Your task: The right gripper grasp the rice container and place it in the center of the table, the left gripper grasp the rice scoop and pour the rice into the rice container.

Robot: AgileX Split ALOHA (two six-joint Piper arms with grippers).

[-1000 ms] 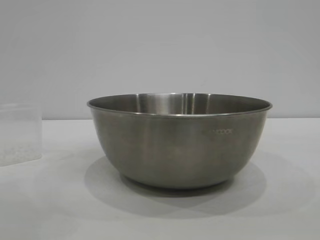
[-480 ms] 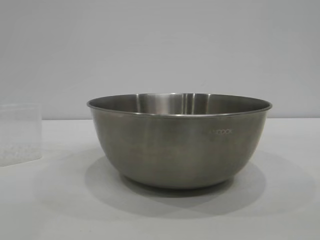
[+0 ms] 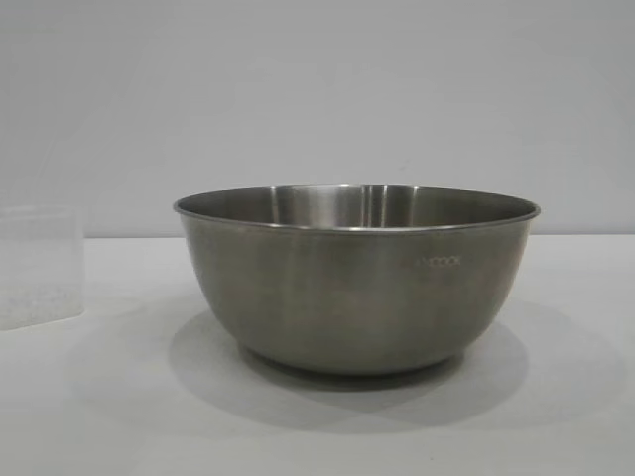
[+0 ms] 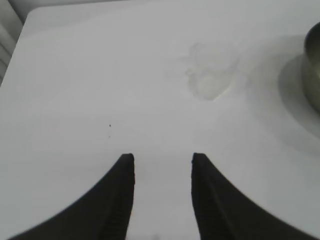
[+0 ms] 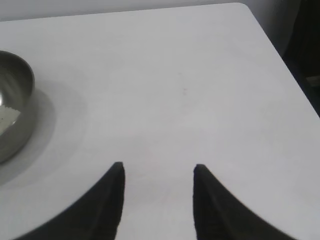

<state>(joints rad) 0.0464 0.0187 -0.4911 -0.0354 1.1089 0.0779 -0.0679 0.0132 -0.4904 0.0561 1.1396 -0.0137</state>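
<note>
The rice container [image 3: 357, 278], a large steel bowl, stands upright in the middle of the white table [image 3: 556, 416]; its edge also shows in the left wrist view [image 4: 313, 75] and the right wrist view [image 5: 15, 107]. The rice scoop [image 3: 38, 266], a clear plastic cup with a little rice [image 3: 40, 297] at its bottom, stands to the bowl's left; in the left wrist view the rice scoop [image 4: 210, 75] lies ahead of my left gripper [image 4: 163, 158], well apart from it. That gripper is open and empty above the cloth. My right gripper [image 5: 159, 167] is open and empty too, to the side of the bowl.
A plain grey wall rises behind the table. The table's far corner and edge [image 5: 280, 45] show in the right wrist view, with dark floor beyond. Bare white cloth [image 4: 75, 100] spreads around the left gripper.
</note>
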